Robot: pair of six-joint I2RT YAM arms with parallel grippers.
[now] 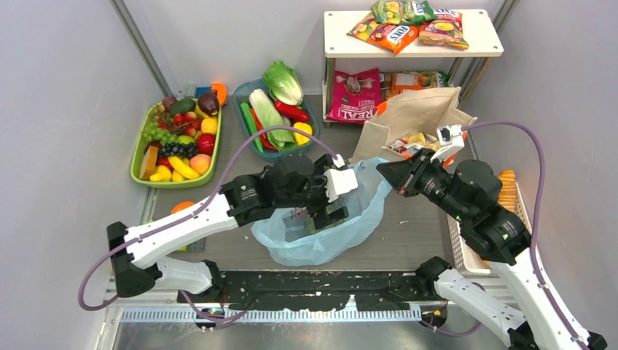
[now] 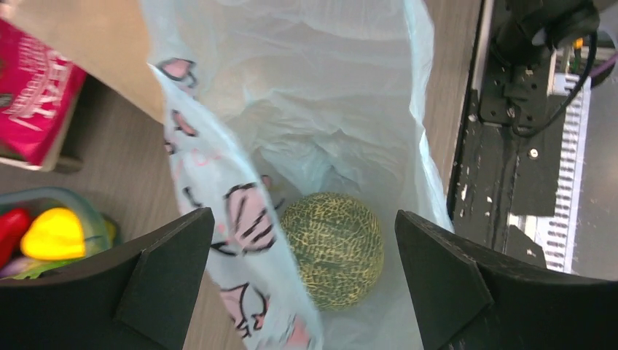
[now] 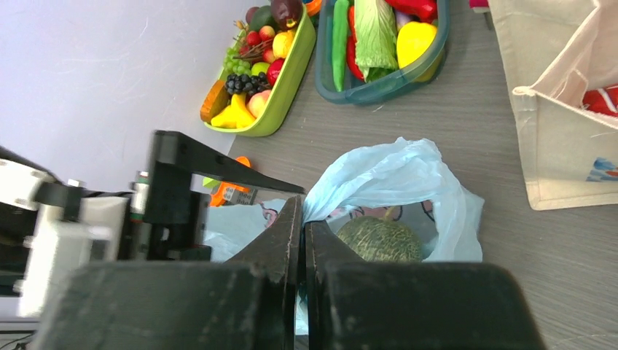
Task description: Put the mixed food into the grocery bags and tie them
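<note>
The left gripper (image 2: 302, 219) hangs over the mouth of the blue plastic bag (image 2: 313, 95) with its jaws wide apart, holding nothing. A round green melon (image 2: 333, 248) lies directly beneath it on the bag's floor. The right gripper (image 3: 304, 215) is clenched at the bag's right rim. The thin film appears to be pinched between its tips, keeping the mouth lifted. The bag sits at the near middle of the table between the two arms. Progress is judged early to middling: one item is in this bag, and the canvas tote (image 1: 408, 117), just beyond on the far right, shows some packets inside. Neither bag is tied. Outstanding are the cabbage (image 1: 270, 113) and yellow pepper (image 1: 302, 133) in the teal tray (image 1: 243, 124) at far centre. The snack packets (image 1: 408, 25) on the white shelf (image 1: 488, 45) at the far right also remain. The green fruit tray (image 1: 138, 157) at far left is full as well. Clearances: the bag's left wall droops inward close beside the left finger and could snag on withdrawal. The table is open between the bag and the trays. On the right, the tote, the shelf legs and the white basket (image 1: 460, 255) crowd the right arm, leaving it little side room.
</note>
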